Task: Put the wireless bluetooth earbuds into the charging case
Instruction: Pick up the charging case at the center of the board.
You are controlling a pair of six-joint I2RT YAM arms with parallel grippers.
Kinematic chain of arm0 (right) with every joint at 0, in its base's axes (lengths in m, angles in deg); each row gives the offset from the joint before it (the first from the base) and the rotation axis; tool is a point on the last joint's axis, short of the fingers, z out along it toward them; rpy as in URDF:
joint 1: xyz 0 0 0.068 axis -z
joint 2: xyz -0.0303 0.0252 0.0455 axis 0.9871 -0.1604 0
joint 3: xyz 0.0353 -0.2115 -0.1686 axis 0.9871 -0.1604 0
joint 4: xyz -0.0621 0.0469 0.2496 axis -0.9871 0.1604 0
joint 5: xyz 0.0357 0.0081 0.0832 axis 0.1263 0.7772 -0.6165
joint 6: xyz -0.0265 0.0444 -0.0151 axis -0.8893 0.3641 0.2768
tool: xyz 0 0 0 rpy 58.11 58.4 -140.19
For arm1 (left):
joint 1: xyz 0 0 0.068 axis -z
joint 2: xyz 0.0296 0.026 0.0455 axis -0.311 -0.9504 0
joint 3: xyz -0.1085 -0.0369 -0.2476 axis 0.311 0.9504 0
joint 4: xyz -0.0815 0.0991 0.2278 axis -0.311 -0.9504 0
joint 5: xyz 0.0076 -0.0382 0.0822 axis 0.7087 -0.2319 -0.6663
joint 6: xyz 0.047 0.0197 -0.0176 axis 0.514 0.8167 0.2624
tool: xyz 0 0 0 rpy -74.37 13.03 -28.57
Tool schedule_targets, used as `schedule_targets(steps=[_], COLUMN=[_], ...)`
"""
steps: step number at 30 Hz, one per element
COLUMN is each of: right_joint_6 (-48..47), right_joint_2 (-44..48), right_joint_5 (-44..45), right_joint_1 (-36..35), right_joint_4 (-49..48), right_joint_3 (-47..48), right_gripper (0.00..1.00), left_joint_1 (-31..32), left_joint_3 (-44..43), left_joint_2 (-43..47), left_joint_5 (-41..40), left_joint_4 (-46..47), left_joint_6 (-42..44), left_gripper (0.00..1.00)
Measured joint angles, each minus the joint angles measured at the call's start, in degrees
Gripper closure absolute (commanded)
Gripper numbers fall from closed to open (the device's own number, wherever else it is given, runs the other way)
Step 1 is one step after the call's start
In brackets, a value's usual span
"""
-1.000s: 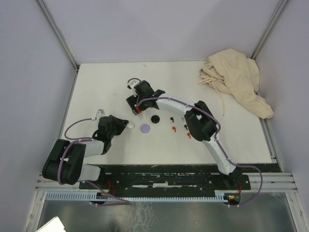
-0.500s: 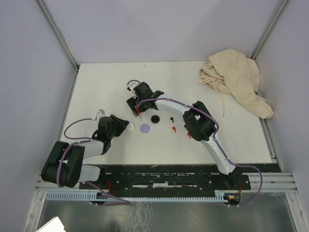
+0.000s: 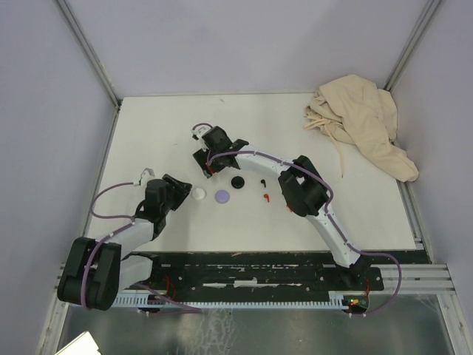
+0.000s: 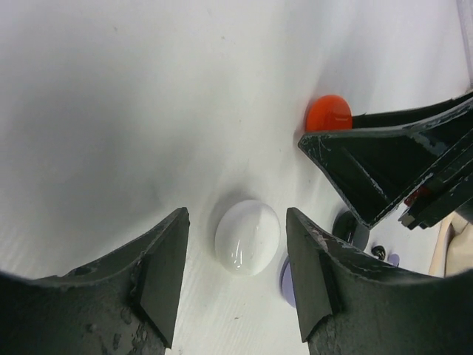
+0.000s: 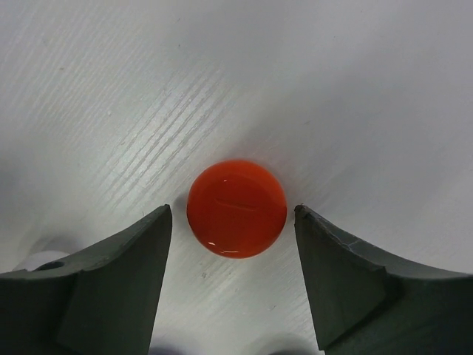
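Note:
A round white charging case point(image 4: 247, 237) lies flat on the table between the tips of my left gripper point(image 4: 236, 216), which is open and touches nothing. From above, this case point(image 3: 198, 194) sits just right of the left gripper point(image 3: 185, 191). My right gripper point(image 5: 233, 212) stands open astride a round red case point(image 5: 236, 208), with a gap on each side. A lavender case point(image 3: 222, 197) and a black case point(image 3: 237, 182) lie to the right. Two loose earbuds, one black point(image 3: 262, 182) and one red point(image 3: 267, 197), lie beside the right arm's elbow.
A crumpled beige cloth point(image 3: 362, 122) lies at the table's back right corner. The right arm point(image 3: 299, 185) reaches across the middle toward the left. Grey walls enclose the table on three sides.
My left gripper has opened and drawn back, leaving the white case on the table. The right gripper has stayed in place over the red case, its jaws narrowing a little.

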Motion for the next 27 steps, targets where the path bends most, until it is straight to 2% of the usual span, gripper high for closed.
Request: schedule_targets(steps=[6,15,20,23,27], right_joint_6=[-0.09,-0.22,-0.66,-1.01,-1.57], right_joint_2=[-0.13,-0.13,-0.13,0.35,3.82], right_joint_5=[0.68,2.6,3.72,4.83,6.34], right_joint_1=[-0.33,-0.63,-0.74,-0.74,-0.74], right_joint_4=[0.48,1.16,0.76,-2.12,-7.1], right_joint_3=[0.28,0.39,0.35,-1.51,-8.46], right_gripper=[0.32,0.54,0.62,0.64,0.68], left_joint_1=[-2.14,-3.08,-3.56,-3.69,-3.74], left_joint_3=[-0.15,-0.92,-2.23,-3.34,-4.85], left_joint_2=[5.51,6.58,6.58,6.56,6.05], left_joint_5=[-1.6,-1.46,-0.48,0.57,2.1], left_joint_4=[-4.02,-6.25,-6.4,-6.38,-6.32], left_joint_6=[0.17,0.17,0.15,0.15,0.15], left_gripper=[0.36,0.37,0.35,0.35,0.35])
